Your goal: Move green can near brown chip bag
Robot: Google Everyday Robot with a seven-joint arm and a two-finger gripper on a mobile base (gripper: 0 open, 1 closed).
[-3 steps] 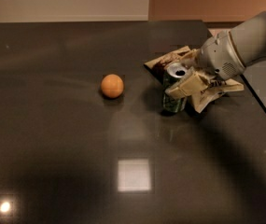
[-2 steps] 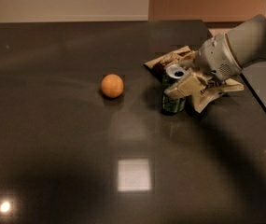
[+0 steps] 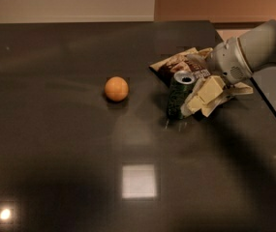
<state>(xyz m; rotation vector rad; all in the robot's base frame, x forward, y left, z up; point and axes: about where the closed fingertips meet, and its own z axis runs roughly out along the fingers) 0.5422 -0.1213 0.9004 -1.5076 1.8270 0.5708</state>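
Note:
The green can [image 3: 178, 96] stands upright on the dark table [image 3: 55, 144], right in front of the brown chip bag [image 3: 175, 64], which lies flat behind it and is partly hidden by the arm. My gripper [image 3: 203, 98] is just to the right of the can, low over the table. Its cream fingers [image 3: 210, 88] are apart, both lie on the can's right side, and they hold nothing. The nearer one sits right against the can.
An orange [image 3: 116, 89] lies on the table to the left of the can. The table's right edge [image 3: 273, 111] runs diagonally close behind my gripper. A bright light reflection [image 3: 139, 181] shows on the table in front.
My gripper has opened fully. The can stays upright in front of the bag, and my gripper stays at its right side.

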